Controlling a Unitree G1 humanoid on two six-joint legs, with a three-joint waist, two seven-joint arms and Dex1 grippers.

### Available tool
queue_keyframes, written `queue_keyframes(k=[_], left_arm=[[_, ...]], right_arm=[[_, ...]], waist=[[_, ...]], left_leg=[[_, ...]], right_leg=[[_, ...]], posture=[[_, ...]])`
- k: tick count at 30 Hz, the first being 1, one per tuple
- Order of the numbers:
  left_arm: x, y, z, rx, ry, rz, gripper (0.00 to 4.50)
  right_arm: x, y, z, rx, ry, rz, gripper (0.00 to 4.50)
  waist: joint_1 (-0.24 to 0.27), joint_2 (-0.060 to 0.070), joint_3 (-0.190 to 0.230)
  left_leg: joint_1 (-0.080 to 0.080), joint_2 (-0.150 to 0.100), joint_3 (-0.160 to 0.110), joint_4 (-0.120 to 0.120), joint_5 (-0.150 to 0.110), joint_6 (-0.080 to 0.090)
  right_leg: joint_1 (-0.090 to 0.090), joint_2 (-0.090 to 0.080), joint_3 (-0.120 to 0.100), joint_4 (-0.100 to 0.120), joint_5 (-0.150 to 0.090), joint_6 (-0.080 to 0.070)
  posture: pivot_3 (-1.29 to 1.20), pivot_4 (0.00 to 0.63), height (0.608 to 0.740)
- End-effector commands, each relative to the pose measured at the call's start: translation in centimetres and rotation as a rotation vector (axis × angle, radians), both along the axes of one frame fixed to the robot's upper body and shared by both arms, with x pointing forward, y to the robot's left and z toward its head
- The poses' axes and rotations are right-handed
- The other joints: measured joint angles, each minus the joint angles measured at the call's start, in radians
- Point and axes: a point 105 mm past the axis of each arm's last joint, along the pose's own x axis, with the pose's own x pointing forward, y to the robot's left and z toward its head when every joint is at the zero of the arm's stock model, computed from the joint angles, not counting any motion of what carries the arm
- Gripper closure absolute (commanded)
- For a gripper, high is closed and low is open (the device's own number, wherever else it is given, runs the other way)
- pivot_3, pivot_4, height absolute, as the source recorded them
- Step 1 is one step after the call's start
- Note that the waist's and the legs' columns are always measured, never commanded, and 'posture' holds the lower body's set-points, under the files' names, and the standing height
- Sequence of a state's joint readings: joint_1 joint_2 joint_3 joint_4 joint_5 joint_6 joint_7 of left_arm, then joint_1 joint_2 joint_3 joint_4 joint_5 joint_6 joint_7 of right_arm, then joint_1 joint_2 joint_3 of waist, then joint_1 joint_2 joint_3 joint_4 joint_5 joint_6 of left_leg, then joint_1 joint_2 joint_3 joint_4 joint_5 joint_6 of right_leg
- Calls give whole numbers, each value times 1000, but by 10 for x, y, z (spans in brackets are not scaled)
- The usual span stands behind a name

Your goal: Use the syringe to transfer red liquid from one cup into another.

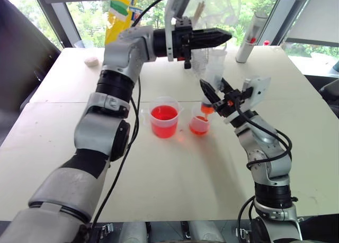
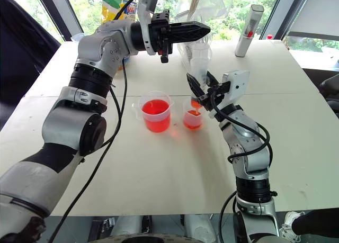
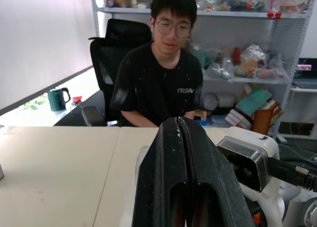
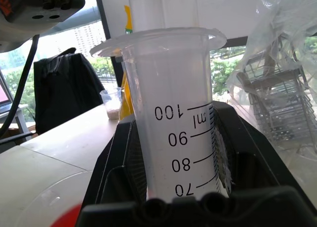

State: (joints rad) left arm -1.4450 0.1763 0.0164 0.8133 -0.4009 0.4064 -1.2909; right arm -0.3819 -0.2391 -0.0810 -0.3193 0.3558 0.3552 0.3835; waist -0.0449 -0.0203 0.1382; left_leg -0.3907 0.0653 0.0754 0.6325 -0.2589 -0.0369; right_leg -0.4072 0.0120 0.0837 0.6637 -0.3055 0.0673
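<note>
My right gripper [image 1: 214, 89] is shut on the syringe [image 1: 214, 73] and holds it upright. The clear barrel [image 4: 173, 123] shows its printed marks between the black fingers [image 4: 237, 158]. The syringe's orange tip [image 1: 207, 109] points down into the smaller handleless cup [image 1: 199, 124], which holds some red liquid [image 1: 199, 129]. To the left of it stands the larger handled cup [image 1: 164, 120], about half full of red liquid [image 1: 163, 115]. My left gripper [image 1: 225, 38] is shut with nothing in it. It lies level just above the plunger's top [image 1: 217, 53]; whether they touch I cannot tell.
A grey-white cylinder with a red mark [image 1: 250, 37] stands at the table's far right. A clear plastic bag [image 1: 212, 5] and a yellow pack [image 1: 124, 10] sit at the far edge, and a small white cup [image 1: 91, 60] at far left. A person [image 3: 168, 83] sits beside the table.
</note>
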Motion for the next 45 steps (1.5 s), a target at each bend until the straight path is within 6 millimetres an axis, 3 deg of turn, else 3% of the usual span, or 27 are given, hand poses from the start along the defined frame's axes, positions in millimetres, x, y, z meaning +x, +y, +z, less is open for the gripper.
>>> queue_keyframes(k=[1,8,16,19,26,35,45], left_arm=[[-6,0,13,-25,-28,-21,3663],[-7,0,16,-33,-41,-19,236],[0,-3,9,-16,-14,16,236],[3,-3,4,-4,2,29,1031],[6,-4,-4,24,21,32,4427],[-2,-4,-14,62,20,-22,4427],[-6,-7,-30,95,23,-36,4427]], right_arm=[[-5,1,15,-9,-72,8,3078],[-5,2,13,-13,-68,13,3078],[-4,3,14,-17,-68,15,3078],[-4,3,14,-19,-67,15,3078],[-4,3,14,-23,-70,15,3078],[-3,2,19,-35,-86,15,3078],[-5,-1,38,-45,-136,17,3078]], waist=[[0,0,0],[0,0,0],[1,0,0],[0,0,0],[0,0,0],[0,0,0],[1,0,0]], left_leg=[[0,0,0,0,0,0],[0,0,0,0,0,0],[0,0,0,0,0,0],[0,0,0,0,0,0],[0,0,0,0,0,0],[0,0,0,0,0,0],[0,0,0,0,0,0]], right_leg=[[0,0,0,0,0,0],[0,0,0,0,0,0],[0,0,0,0,0,0],[0,0,0,0,0,0],[0,0,0,0,0,0],[0,0,0,0,0,0],[0,0,0,0,0,0]], posture=[[0,150,739],[0,150,739],[0,150,739],[0,150,739],[0,150,739],[0,150,739],[0,150,739]])
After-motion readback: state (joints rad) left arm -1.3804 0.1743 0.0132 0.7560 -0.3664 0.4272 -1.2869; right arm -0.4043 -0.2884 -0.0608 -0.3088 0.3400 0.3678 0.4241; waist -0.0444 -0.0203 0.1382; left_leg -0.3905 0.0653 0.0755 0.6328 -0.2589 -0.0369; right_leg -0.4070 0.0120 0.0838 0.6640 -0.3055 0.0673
